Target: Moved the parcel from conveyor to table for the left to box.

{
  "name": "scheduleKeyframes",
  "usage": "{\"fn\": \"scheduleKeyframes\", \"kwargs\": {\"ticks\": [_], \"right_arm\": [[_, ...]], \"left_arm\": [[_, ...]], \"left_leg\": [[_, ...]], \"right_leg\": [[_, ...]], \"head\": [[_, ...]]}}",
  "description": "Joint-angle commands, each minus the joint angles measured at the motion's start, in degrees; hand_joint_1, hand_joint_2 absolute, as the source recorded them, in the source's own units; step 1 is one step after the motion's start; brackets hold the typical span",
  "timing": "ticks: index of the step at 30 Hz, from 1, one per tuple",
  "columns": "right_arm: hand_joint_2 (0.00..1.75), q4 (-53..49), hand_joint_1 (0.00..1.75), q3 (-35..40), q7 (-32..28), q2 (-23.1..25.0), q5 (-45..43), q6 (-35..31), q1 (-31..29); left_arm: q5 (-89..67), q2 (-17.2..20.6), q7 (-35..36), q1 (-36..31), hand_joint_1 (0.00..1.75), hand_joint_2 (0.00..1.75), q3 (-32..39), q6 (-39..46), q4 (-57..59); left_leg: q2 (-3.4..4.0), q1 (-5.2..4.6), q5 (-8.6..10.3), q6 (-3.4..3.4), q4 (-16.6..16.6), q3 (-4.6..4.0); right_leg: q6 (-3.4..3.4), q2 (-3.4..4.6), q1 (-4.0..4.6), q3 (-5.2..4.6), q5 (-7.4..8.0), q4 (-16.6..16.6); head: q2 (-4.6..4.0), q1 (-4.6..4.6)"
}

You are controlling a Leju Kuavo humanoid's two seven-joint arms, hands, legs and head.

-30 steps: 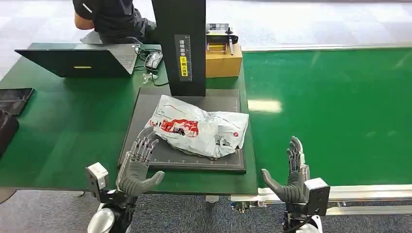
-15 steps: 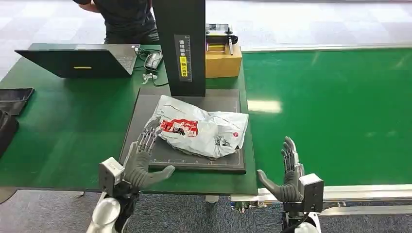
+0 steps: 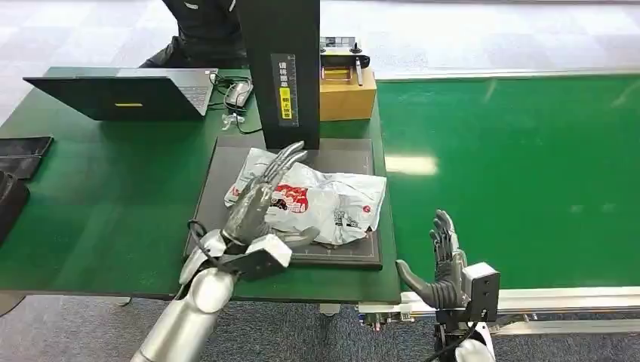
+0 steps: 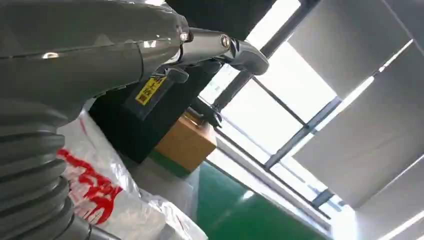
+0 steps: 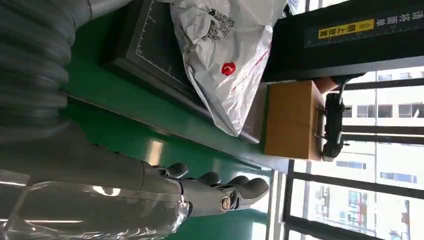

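- The white plastic parcel (image 3: 317, 200) with red print is lying on the black gridded mat (image 3: 207, 188) near the tabletop's (image 3: 106, 196) right edge, in front of the black upright column (image 3: 279, 68).
- The left hand (image 3: 260, 200) is reaching over the parcel's left end, fingers spread wide, gripping nothing.
- The right hand (image 3: 445, 268) is hovering over the green conveyor (image 3: 521, 173), fingers apart and holding nothing.

Yellow label (image 3: 285, 98) on black column (image 3: 279, 45) carries print (too small to read).
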Motion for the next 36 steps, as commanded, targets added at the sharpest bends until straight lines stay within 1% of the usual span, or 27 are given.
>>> {"fn": "scheduleKeyframes", "kwargs": {"ticks": [1, 2, 4, 5, 6, 10, 11, 12, 14, 16, 19, 23, 24, 25, 26, 27, 28, 32, 33, 34, 35, 36], "right_arm": [[1.75, 3.9, 0.00, -2.2, 0.2, 1.1, 0.6, -0.2, -2.1], [1.75, 3.7, 0.00, -2.5, 0.2, 1.3, 0.6, -0.2, -1.9], [1.75, 3.3, 0.00, -3.4, 0.2, 1.8, 1.1, -0.2, -1.5], [1.75, 3.5, 0.00, -3.6, 0.2, 1.9, 1.3, -0.1, -1.5], [1.75, 3.9, 0.00, -3.9, 0.1, 1.9, 1.5, 0.0, -1.6], [1.75, 5.0, 0.00, -4.0, -0.5, 1.7, 2.1, -0.2, -1.7], [1.75, 5.1, 0.00, -3.9, -0.6, 1.7, 2.1, -0.2, -1.7], [1.75, 5.0, 0.00, -4.0, -0.8, 1.7, 2.2, -0.8, -1.5], [1.75, 4.9, 0.00, -4.0, -0.8, 1.7, 2.2, -0.9, -1.1], [1.75, 4.9, 0.00, -3.7, -0.8, 1.5, 2.2, -1.3, -0.9], [1.75, 5.3, 0.00, -3.0, -0.7, 1.2, 1.9, -1.9, -1.0], [1.75, 5.6, 0.00, -2.5, -0.7, 1.1, 1.8, -2.3, -1.1], [1.75, 5.5, 0.00, -2.3, -0.7, 1.0, 1.6, -2.5, -1.0], [1.75, 5.4, 0.00, -2.3, -0.7, 1.0, 1.5, -2.6, -1.0], [1.75, 5.4, 0.00, -2.3, -0.7, 1.0, 1.5, -2.6, -1.0], [1.75, 5.3, 0.00, -2.1, -0.7, 0.9, 1.4, -2.7, -0.9], [1.75, 5.2, 0.00, -1.9, -0.6, 0.9, 1.2, -2.7, -0.9], [1.75, 5.0, 0.00, -1.5, -0.5, 0.9, 0.9, -2.9, -1.0], [1.75, 5.0, 0.00, -1.4, -0.5, 0.9, 0.8, -2.9, -1.0], [1.75, 5.1, 0.00, -1.4, -0.4, 0.9, 0.6, -2.9, -1.1], [1.75, 5.1, 0.00, -1.2, -0.3, 0.9, 0.5, -2.9, -1.1], [1.75, 5.1, 0.00, -1.0, -0.4, 0.9, 0.6, -2.9, -1.2]], "left_arm": [[-15.9, -1.1, 12.4, -14.8, 0.00, 1.75, -11.2, 5.2, 21.6], [-14.9, -1.8, 14.4, -15.0, 0.00, 1.75, -9.5, 4.6, 23.4], [-14.7, -1.9, 16.1, -16.8, 0.00, 1.75, -7.5, 2.9, 27.9], [-14.5, -2.1, 17.0, -17.5, 0.00, 1.75, -6.7, 1.4, 30.1], [-12.8, -2.6, 18.8, -18.4, 0.00, 1.75, -4.4, -1.9, 33.4], [-13.0, -3.1, 25.2, -21.1, 0.00, 1.75, -2.7, -7.9, 42.6], [-13.0, -3.0, 25.5, -21.1, 0.00, 1.75, -2.5, -8.4, 43.2], [-13.7, -2.9, 27.9, -21.4, 0.00, 1.75, -2.4, -9.5, 44.9], [-14.1, -2.7, 29.0, -21.3, 0.00, 1.75, -2.3, -10.3, 45.9], [-14.9, -2.5, 31.3, -21.3, 0.00, 1.75, -2.0, -12.9, 46.9], [-14.8, -2.2, 32.3, -20.7, 0.00, 1.75, -1.0, -14.8, 47.4], [-13.9, -2.0, 31.6, -19.9, 0.00, 1.75, 0.2, -14.8, 46.9], [-13.7, -1.7, 30.7, -19.4, 0.10, 1.75, 0.5, -13.5, 45.8], [-13.7, -1.6, 30.1, -19.1, 1.71, 1.75, 0.6, -12.7, 45.3], [-13.7, -1.6, 30.1, -19.1, 1.71, 1.75, 0.6, -12.7, 45.3], [-13.4, -1.4, 29.5, -18.8, 1.75, 1.75, 1.1, -11.9, 44.6], [-13.2, -1.2, 28.5, -18.3, 1.75, 1.75, 1.6, -9.7, 43.4], [-12.3, -0.7, 26.1, -17.2, 1.75, 1.75, 2.7, -6.6, 40.8], [-12.2, -0.6, 25.8, -17.0, 1.75, 1.75, 2.8, -6.2, 40.4], [-10.9, -0.6, 24.1, -16.3, 1.75, 1.75, 3.9, -4.7, 39.2], [-8.3, -0.7, 20.8, -15.4, 1.75, 1.75, 5.8, -3.3, 38.1], [-7.4, -0.3, 19.0, -14.5, 1.75, 1.75, 6.0, -1.9, 37.2]], "left_leg": [[-0.18, 0.03, 0.06, -0.08, 0.0, 0.05], [-0.19, 0.04, 0.08, -0.15, -0.1, 0.11], [-0.13, 0.04, 0.06, -0.16, -0.1, 0.14], [-0.10, 0.05, 0.04, -0.13, -0.1, 0.12], [-0.09, 0.05, 0.04, -0.18, -0.1, 0.18], [-0.04, 0.04, 0.03, -0.09, 0.0, 0.08], [-0.04, 0.06, 0.06, -0.15, -0.1, 0.17], [-0.03, 0.08, 0.09, -0.20, -0.2, 0.19], [0.01, 0.07, 0.05, -0.18, -0.1, 0.16], [0.00, 0.06, 0.05, -0.19, -0.1, 0.17], [0.07, 0.06, 0.01, -0.18, -0.1, 0.19], [0.16, 0.06, 0.05, -0.23, -0.2, 0.28], [0.14, 0.03, 0.02, -0.15, -0.1, 0.21], [0.13, 0.04, 0.02, -0.15, -0.1, 0.20], [0.15, 0.05, 0.05, -0.19, -0.2, 0.27], [0.15, 0.03, 0.02, -0.15, -0.1, 0.27], [0.15, 0.03, 0.02, -0.16, -0.1, 0.29], [0.17, 0.05, 0.09, -0.26, -0.3, 0.39], [0.19, 0.03, 0.03, -0.19, -0.2, 0.37], [0.20, 0.03, 0.03, -0.19, -0.2, 0.38], [0.22, 0.04, 0.04, -0.23, -0.2, 0.40], [0.21, 0.07, 0.05, -0.27, -0.2, 0.40]], "right_leg": [[0.06, -0.15, 0.01, 0.10, 0.00, 0.0], [0.09, -0.13, 0.01, 0.15, 0.03, -0.1], [0.09, -0.07, 0.01, 0.16, 0.02, -0.1], [0.06, -0.06, 0.02, 0.14, 0.01, -0.1], [0.08, -0.02, 0.01, 0.18, 0.01, -0.1], [0.03, 0.00, 0.03, 0.07, 0.01, -0.1], [0.06, 0.02, 0.04, 0.16, 0.04, -0.1], [0.09, 0.04, 0.05, 0.19, 0.08, -0.2], [0.09, 0.08, 0.05, 0.15, 0.05, -0.1], [0.09, 0.08, 0.04, 0.15, 0.03, -0.1], [0.09, 0.15, 0.04, 0.16, 0.02, -0.1], [0.11, 0.25, 0.02, 0.22, 0.07, -0.2], [0.06, 0.21, 0.01, 0.16, 0.04, -0.1], [0.05, 0.20, 0.01, 0.16, 0.04, -0.1], [0.07, 0.23, 0.01, 0.22, 0.08, -0.2], [0.04, 0.21, 0.01, 0.21, 0.04, -0.1], [0.04, 0.21, 0.01, 0.22, 0.04, -0.1], [0.07, 0.26, 0.00, 0.30, 0.12, -0.2], [0.04, 0.26, 0.01, 0.29, 0.06, -0.1], [0.04, 0.27, 0.01, 0.29, 0.07, -0.1], [0.06, 0.30, 0.01, 0.31, 0.09, -0.2], [0.09, 0.31, 0.03, 0.31, 0.11, -0.2]], "head": [[0.00, 0.00], [0.00, -0.02], [0.00, 0.00], [0.00, -0.02], [0.00, 0.02], [0.00, 0.00], [0.00, 0.00], [0.00, 0.00], [0.00, 0.00], [0.00, 0.00], [0.00, 0.00], [0.00, 0.00], [0.00, 0.02], [0.00, 0.00], [0.00, 0.00], [0.00, 0.00], [0.00, 0.00], [0.00, 0.00], [0.00, 0.00], [0.00, -0.02], [0.00, 0.00], [0.00, 0.00]]}}
